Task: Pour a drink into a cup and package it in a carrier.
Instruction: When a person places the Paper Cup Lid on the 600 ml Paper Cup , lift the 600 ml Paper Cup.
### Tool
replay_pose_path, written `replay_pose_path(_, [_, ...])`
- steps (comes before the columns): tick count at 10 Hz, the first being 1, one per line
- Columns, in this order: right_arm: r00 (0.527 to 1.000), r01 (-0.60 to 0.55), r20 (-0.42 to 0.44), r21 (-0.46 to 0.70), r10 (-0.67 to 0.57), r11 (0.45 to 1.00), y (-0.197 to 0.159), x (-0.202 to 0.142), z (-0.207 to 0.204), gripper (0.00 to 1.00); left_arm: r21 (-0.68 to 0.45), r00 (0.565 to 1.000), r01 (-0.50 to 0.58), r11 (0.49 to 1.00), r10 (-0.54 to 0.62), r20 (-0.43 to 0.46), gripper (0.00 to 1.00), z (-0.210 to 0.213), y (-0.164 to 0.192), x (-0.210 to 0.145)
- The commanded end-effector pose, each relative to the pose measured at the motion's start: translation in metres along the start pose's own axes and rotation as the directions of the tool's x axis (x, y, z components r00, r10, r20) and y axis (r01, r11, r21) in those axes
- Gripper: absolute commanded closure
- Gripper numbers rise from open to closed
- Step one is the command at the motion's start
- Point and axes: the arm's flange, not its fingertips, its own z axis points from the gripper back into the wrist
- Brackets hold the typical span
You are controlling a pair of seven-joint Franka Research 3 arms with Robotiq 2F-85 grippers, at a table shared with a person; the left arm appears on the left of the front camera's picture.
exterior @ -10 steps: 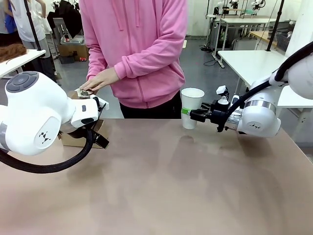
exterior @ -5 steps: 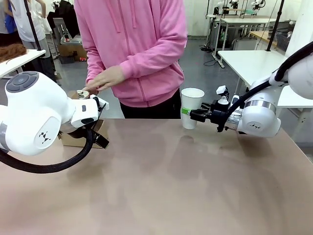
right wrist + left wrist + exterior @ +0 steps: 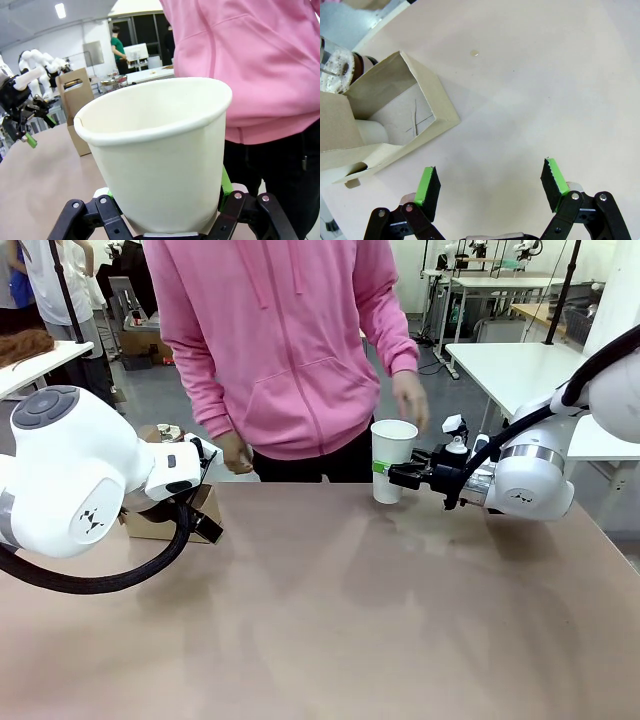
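The tall white paper cup hangs upright just above the table's far edge, with my right gripper shut on its lower part. Seen from the right wrist, the cup is empty and sits between the green pads. The brown cardboard carrier stands at the far left, partly behind my left arm. My left gripper is open over bare table, with the carrier up and to its left. Behind the carrier shows a round metal lid on clear glass; the drink itself is hidden.
A person in a pink hoodie stands at the far edge. One hand hovers just right of the cup's rim, and the other hangs near the carrier. The brown tabletop is open in the middle and front.
The person's hands have left the metal lid at the left. One hand has swung right to beside the cup and the other has dropped. Neither arm has moved.
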Motion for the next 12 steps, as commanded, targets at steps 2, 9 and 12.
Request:
replay_pose_path(2, [1.0, -0.004, 0.003, 0.002, 0.004, 1.0, 0.0006, 0.0022, -0.0018, 0.2, -0.001, 1.0, 0.0, 1.0, 0.0, 0.001, 0.0, 0.0004, -0.0002, 0.0])
replay_pose_path(9, [1.0, -0.004, 0.003, 0.002, 0.004, 1.0, 0.0006, 0.0022, -0.0018, 0.2, -0.001, 1.0, 0.0, 1.0, 0.0, 0.001, 0.0, 0.0004, -0.0002, 0.0])
replay_pose_path(12, [1.0, -0.004, 0.003, 0.002, 0.004, 1.0, 0.0006, 0.0022, -0.0018, 0.2, -0.001, 1.0, 0.0, 1.0, 0.0, 0.001, 0.0, 0.0004, -0.0002, 0.0])
